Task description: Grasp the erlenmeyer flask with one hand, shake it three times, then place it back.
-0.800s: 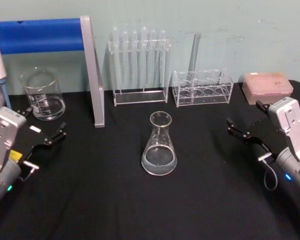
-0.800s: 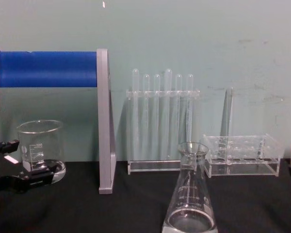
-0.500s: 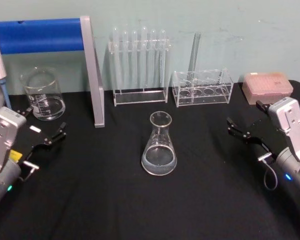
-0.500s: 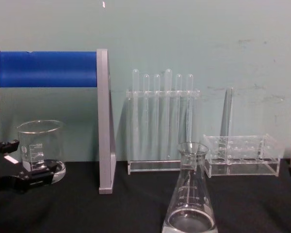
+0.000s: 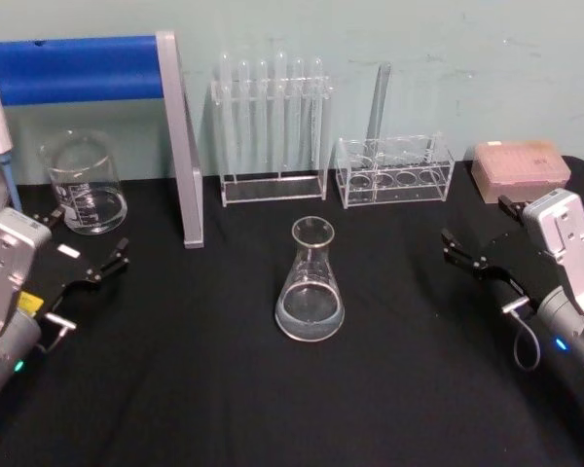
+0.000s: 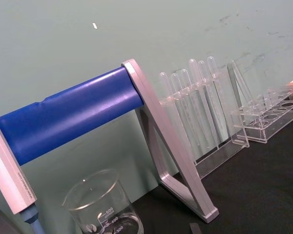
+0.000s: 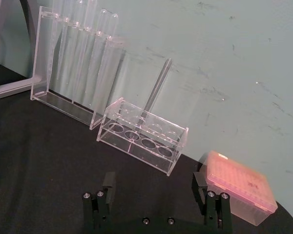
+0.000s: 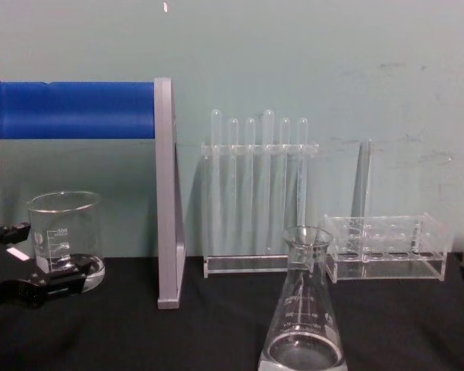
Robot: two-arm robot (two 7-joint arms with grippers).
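Note:
The erlenmeyer flask stands upright in the middle of the black table, clear glass with a little liquid in its wide base; in the chest view the flask shows near the bottom centre. My left gripper rests open at the left side of the table, well away from the flask, its fingers close to the beaker. My right gripper is open at the right side, nothing between its fingers, also far from the flask.
A glass beaker stands at the back left beside a blue-and-grey stand. A rack of test tubes and a low clear rack line the back. A pink tip box sits at the back right.

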